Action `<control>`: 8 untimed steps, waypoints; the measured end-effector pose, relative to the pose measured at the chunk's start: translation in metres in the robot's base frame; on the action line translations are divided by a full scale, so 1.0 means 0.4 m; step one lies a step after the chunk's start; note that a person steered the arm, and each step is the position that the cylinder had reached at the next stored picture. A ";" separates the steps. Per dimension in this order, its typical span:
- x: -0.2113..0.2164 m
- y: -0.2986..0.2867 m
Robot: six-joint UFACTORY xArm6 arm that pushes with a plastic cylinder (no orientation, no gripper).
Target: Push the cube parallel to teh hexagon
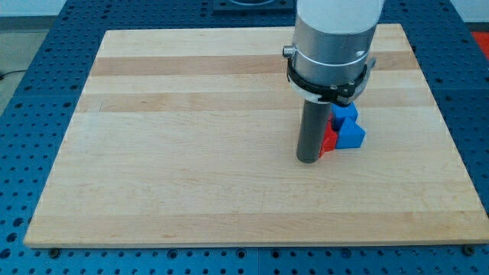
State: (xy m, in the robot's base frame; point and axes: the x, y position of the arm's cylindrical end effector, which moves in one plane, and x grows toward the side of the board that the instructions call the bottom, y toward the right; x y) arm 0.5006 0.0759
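My tip [308, 160] rests on the worktop [191, 153] right of centre in the frame, touching the left side of a red block [329, 138] — its shape is mostly hidden behind the rod, so I cannot tell if it is the cube or the hexagon. Two blue blocks [349, 130], a triangle and another behind it, sit just right of the red one and touching it. All three lie in the right half, nearer the worktop's right edge than its left yet apart from that edge, and about midway between top and bottom edges. There is no pincer in view — only the rod under its grey housing. The whole left half and the lower band of the worktop are open wood; perforated blue table [30, 114] surrounds it.
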 end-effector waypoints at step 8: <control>-0.199 0.043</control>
State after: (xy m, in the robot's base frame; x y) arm 0.4210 0.0930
